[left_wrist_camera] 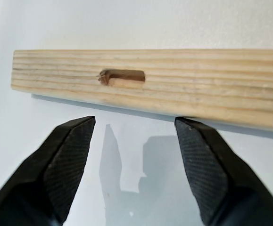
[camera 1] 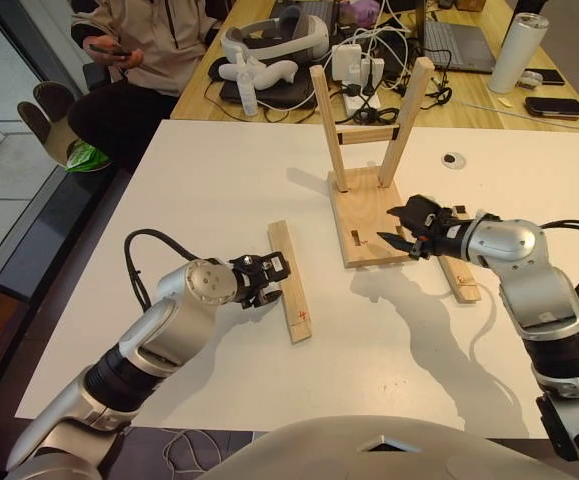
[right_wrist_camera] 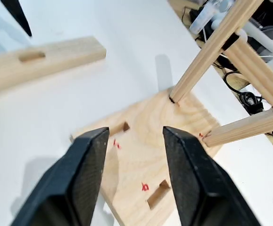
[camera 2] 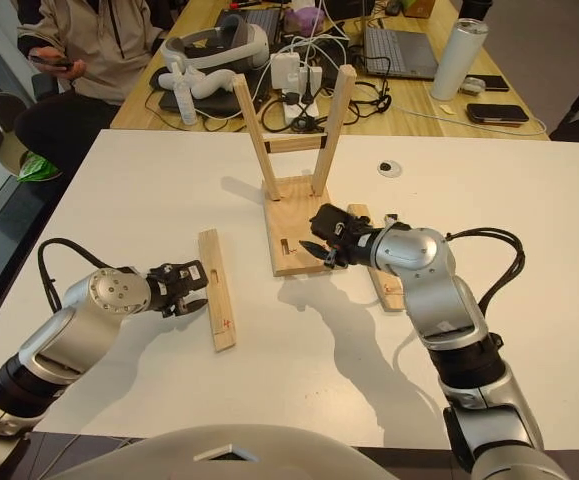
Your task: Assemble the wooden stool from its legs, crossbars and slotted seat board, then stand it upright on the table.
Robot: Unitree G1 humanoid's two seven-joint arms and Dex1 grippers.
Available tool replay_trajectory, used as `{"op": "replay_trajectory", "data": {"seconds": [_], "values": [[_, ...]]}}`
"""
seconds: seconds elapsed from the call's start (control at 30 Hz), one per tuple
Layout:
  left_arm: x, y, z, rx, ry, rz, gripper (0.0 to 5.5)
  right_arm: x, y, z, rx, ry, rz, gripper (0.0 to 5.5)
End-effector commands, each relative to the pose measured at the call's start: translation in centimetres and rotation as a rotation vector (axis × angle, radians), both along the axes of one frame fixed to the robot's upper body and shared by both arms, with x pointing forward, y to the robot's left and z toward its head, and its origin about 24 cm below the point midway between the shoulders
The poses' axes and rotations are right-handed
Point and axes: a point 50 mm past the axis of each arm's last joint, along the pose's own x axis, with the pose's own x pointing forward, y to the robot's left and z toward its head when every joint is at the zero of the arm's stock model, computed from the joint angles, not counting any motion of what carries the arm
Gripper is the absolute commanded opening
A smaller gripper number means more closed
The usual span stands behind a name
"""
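Where slots (right_wrist_camera: 119, 127) pierce the seat board (right_wrist_camera: 138, 150), red marks (right_wrist_camera: 145, 187) sit beside them.

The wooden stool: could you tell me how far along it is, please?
Done: two legs and a crossbar stand in the seat board. In hand: nothing; the left hand by a loose leg and the right hand over the empty slots are open. Left: fitting remaining pieces, turning it upright.

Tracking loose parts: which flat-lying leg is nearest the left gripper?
The leg left of the seat board, facing the open left gripper; the other leg lies on the board's right.
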Motion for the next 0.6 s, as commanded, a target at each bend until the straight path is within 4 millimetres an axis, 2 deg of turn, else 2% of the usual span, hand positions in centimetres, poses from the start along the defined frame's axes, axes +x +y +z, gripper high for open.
{"op": "replay_trajectory", "data": {"seconds": [0.03, 0.1, 0.13, 0.2, 0.27, 0.37, 0.6], "values": [[0.2, -0.3, 0.2, -0.004, -0.019, 0.013, 3.16, 0.0, -5.1, 0.7, 0.190, 0.014, -0.392, 2.11], [0.7, -0.6, 0.5, -0.009, -0.035, 0.011, 3.16, 0.1, -9.2, -1.1, 0.168, 0.050, -0.651, 2.11], [0.8, -0.9, 0.5, -0.015, -0.041, 0.008, 3.16, 0.0, -10.6, -2.0, 0.155, 0.079, -0.736, 2.11], [1.1, -1.9, 0.6, -0.033, -0.051, -0.009, 3.16, -0.3, -12.1, -3.8, 0.141, 0.155, -0.816, 2.11], [1.4, -3.1, 0.7, -0.054, -0.061, -0.036, 3.16, -0.6, -12.7, -5.3, 0.121, 0.215, -0.833, 2.11], [1.7, -4.5, 0.8, -0.074, -0.069, -0.062, 3.16, -0.4, -13.0, -6.7, 0.107, 0.258, -0.819, 2.11], [2.4, -4.8, 1.2, -0.065, -0.086, -0.086, 3.16, 0.9, -14.6, -8.6, 0.083, 0.287, -0.834, 2.11]]}}
